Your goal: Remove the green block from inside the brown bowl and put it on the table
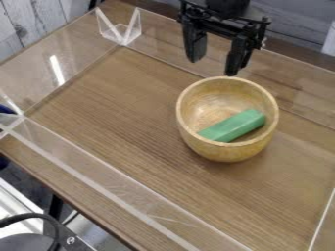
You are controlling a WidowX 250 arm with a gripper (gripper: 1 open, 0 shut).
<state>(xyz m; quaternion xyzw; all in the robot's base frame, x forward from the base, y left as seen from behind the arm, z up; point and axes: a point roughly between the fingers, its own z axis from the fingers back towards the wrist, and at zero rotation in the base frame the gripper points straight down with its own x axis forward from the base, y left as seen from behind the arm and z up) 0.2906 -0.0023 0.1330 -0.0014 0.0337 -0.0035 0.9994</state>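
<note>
A round tan wooden bowl, the brown bowl (197, 137), stands on the table (105, 118) right of centre. Inside it lies the green block (234, 125), a bright green bar resting slanted against the right inner wall. My black gripper (215, 54) hangs above and behind the bowl, pointing down. Its two fingers (195, 47) stand well apart, open, with nothing between them. It touches neither the bowl nor the block.
Low clear acrylic walls (78, 157) border the tabletop on the left and front. A clear corner bracket (120, 27) stands at the back left. Bare wood-grain surface stretches left of and in front of the bowl.
</note>
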